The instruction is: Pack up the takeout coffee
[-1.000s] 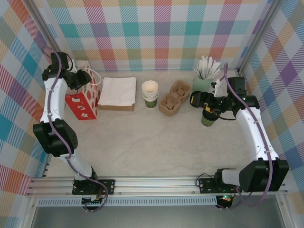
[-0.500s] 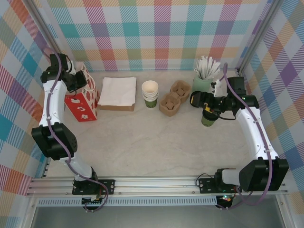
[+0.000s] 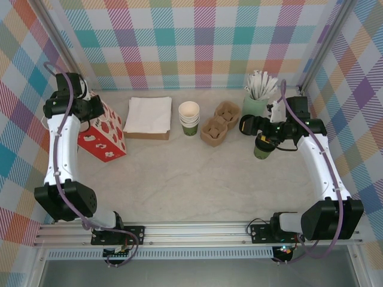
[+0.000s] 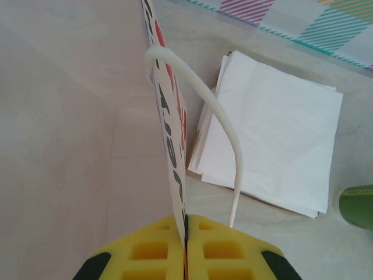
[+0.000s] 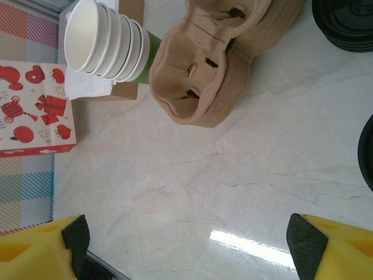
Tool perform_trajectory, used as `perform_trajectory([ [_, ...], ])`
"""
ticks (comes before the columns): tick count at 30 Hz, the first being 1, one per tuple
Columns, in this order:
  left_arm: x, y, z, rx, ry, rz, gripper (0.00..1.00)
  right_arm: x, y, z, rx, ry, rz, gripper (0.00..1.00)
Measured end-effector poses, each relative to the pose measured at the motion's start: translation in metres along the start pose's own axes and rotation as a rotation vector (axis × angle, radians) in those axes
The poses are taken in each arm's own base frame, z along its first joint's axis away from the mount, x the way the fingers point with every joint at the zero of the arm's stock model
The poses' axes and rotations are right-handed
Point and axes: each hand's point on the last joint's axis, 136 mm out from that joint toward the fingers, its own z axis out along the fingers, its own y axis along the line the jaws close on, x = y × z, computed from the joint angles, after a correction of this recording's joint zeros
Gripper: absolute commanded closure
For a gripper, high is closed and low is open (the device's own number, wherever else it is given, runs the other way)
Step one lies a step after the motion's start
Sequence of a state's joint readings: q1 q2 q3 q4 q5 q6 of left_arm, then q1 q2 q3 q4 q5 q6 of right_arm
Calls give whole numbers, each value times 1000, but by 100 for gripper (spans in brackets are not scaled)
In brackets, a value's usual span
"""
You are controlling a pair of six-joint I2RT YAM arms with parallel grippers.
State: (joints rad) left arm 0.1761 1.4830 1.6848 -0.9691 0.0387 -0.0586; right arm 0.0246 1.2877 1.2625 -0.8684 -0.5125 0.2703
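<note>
Now left claw [image 4: 185, 233] clenched on tilted red gift bag [image 3: 105, 140], right claw [image 5: 189, 242] released near takeout coffee [image 3: 261, 152]

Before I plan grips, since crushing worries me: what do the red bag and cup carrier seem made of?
The red bag: probably thin printed paper, matte; its wall looks sheet-thin edge-on. The cup carrier: apparently moulded pulp, brown, rough and fibrous.

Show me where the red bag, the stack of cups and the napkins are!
red bag [image 3: 103, 134]: top view, on its red printed side.
stack of cups [image 3: 189, 110]: top view, on the top cup's cream inside.
napkins [image 3: 148, 113]: top view, on the middle of the top white sheet.
</note>
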Motion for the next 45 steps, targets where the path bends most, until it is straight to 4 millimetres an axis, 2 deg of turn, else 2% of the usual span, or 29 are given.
perform_trajectory([
  [7,15,-12,-57,-11,-87,44,100,5,-5,4,8,14,14,10],
  [14,47,-52,-112,108,-135,100,100,19,-16,12,19,47,46,10],
  [24,100,-115,-152,295,-94,222,100,19,-16,13,17,42,65,11],
  [29,127,-159,-160,373,-61,336,100,19,-16,12,16,38,67,11],
  [36,163,-224,-152,414,-2,494,100,19,-15,11,16,36,64,11],
  [40,174,-243,-147,428,13,525,100,19,-15,12,16,36,63,11],
  [45,183,-256,-140,458,21,530,100,19,-15,12,16,37,63,12],
])
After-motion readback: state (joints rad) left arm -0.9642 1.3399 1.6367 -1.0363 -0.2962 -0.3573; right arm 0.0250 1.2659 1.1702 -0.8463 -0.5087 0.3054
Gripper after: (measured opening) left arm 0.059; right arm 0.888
